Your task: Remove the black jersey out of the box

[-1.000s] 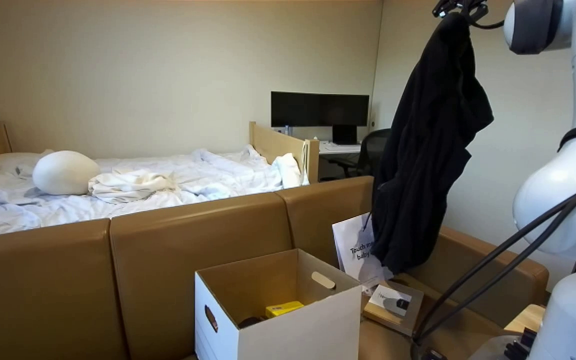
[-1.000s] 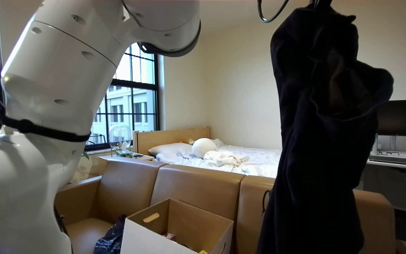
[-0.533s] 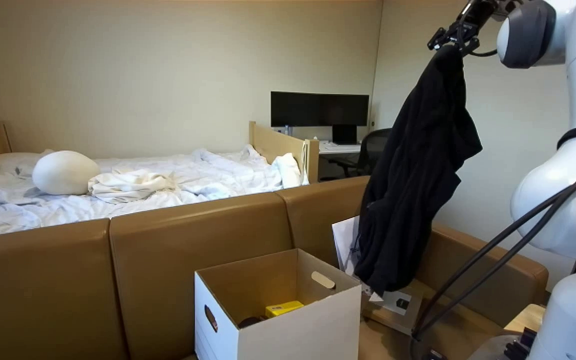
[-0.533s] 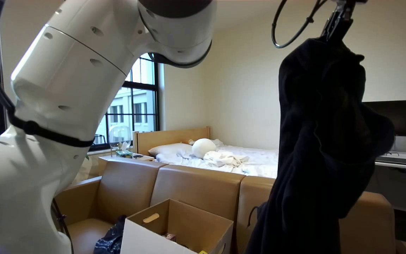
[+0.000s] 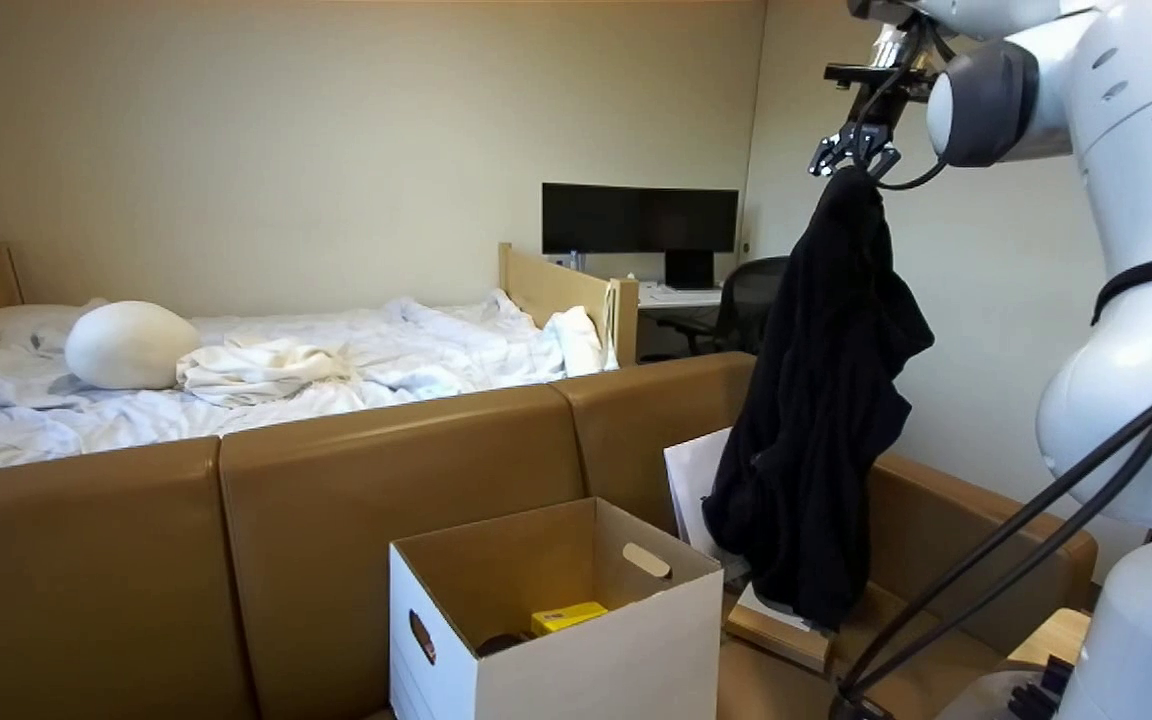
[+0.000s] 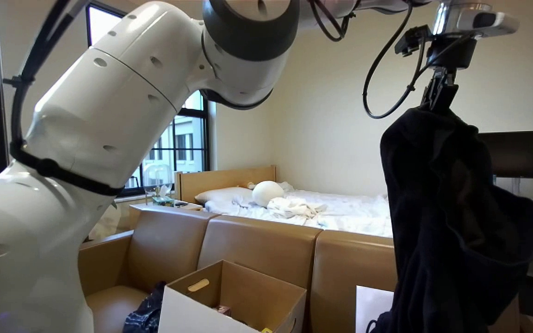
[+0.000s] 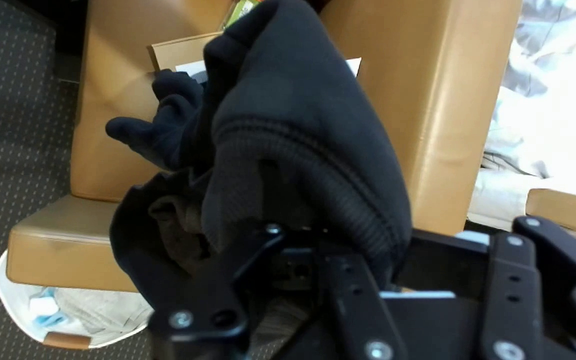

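A ribbed-edged black fabric jersey [image 5: 816, 410] hangs gathered at its top, falling in long, loose folds, outside and apart from an open-topped rectangular cardboard box [image 5: 601, 655], white on its outer walls and brown inside.

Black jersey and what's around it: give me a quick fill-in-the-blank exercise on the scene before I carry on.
Open or closed: the jaws are ____ on the black jersey.
Inside or outside: the black jersey is ____ the box.
In an exterior view, the bright packet in the box is coloured ____.
The white round object rests on the ____.

Missing words: closed; outside; yellow; bed.
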Tool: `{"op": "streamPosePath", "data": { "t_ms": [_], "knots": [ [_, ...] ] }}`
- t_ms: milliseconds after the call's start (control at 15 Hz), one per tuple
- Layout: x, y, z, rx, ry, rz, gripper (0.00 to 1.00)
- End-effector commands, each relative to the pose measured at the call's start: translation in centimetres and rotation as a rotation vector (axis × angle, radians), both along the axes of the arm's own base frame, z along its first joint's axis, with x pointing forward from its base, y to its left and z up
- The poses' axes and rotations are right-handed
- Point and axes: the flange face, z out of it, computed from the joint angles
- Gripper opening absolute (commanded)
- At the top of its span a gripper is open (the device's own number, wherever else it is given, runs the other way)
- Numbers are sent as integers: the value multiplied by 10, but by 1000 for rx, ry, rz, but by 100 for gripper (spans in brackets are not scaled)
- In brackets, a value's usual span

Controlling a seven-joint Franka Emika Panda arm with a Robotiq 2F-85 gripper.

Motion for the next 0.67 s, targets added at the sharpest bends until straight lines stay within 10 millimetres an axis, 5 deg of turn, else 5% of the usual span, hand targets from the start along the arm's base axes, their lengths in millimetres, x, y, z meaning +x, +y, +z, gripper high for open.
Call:
{"op": "streamPosePath", "data": {
  "t_ms": [0, 67, 200, 600],
  "knots": [
    [4, 11, -1, -35, 1, 27, 2],
    [5, 13, -4, -37, 14, 32, 26],
    [5, 17, -13, -37, 57, 48, 29],
    [-13, 27, -24, -58, 211, 41, 67]
  ]
}}
